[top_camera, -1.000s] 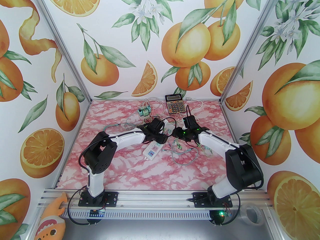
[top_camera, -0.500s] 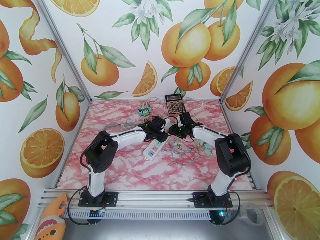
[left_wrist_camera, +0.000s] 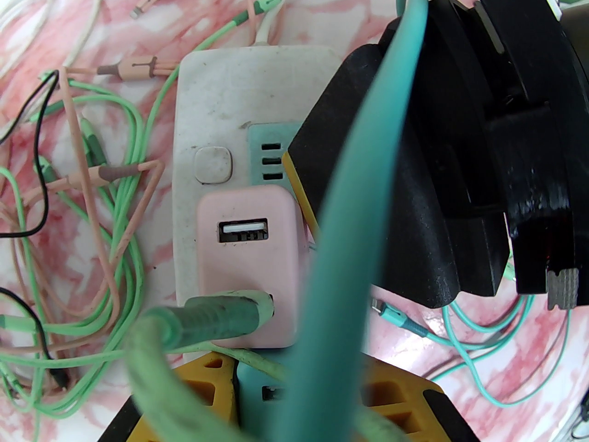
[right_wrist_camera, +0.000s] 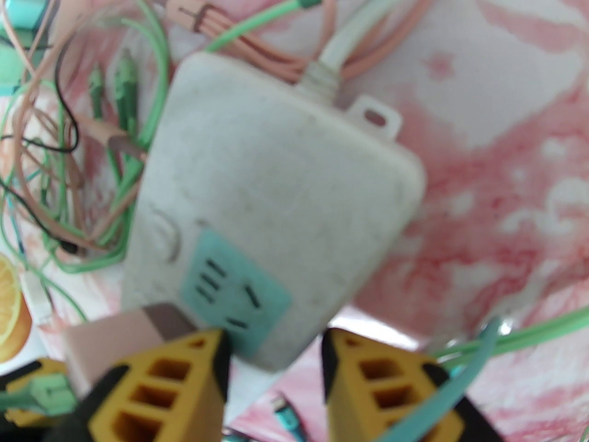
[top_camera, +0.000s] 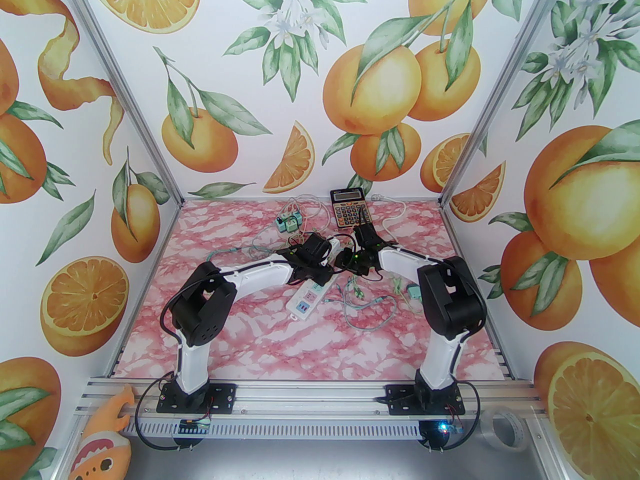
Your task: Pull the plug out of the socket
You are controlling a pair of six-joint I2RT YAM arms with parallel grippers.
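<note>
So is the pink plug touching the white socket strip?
Touching. The left wrist view shows the pink plug sitting plugged into the white socket strip, its body flat against the strip's face.

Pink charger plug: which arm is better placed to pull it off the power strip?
Probably left: the left tool lines up on the pink charger plug; the right tool straddles the power strip, bracing it.
</note>
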